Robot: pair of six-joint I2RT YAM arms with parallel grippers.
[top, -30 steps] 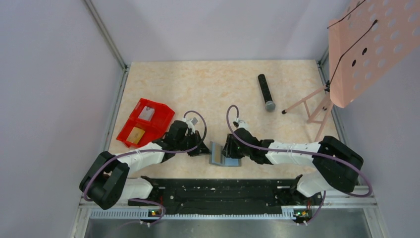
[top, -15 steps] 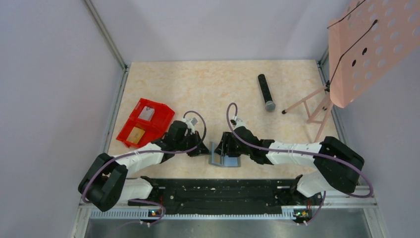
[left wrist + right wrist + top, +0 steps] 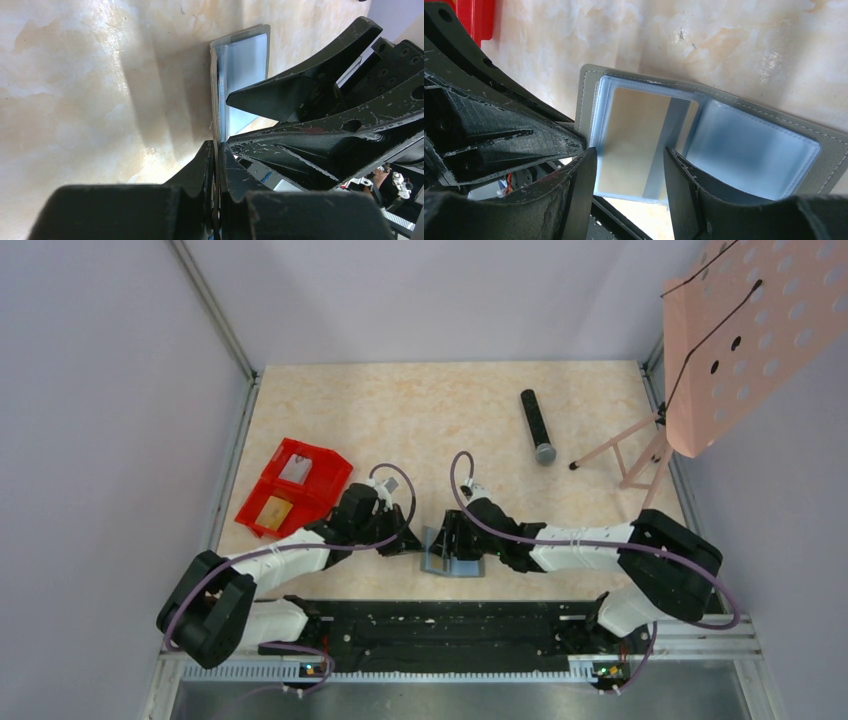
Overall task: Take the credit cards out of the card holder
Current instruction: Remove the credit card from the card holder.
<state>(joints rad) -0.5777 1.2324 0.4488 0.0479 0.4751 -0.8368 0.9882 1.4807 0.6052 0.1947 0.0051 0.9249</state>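
While the card holder [image 3: 769,150] is clamped by the left tool [image 3: 216,149], the exposed card [image 3: 634,127] should be pinched squarely by the spread right tool [image 3: 630,152] and slid out.

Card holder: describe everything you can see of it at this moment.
The card holder is a grey bifold with a stitched edge, leather-like in look, lying open on the table. Inside are pale blue clear sleeves. One of them shows a tan card with a grey stripe. The left end effector is shut on the edge of one flap, which is tilted up. The right end effector is open, its fingers straddling the sleeve with the card.
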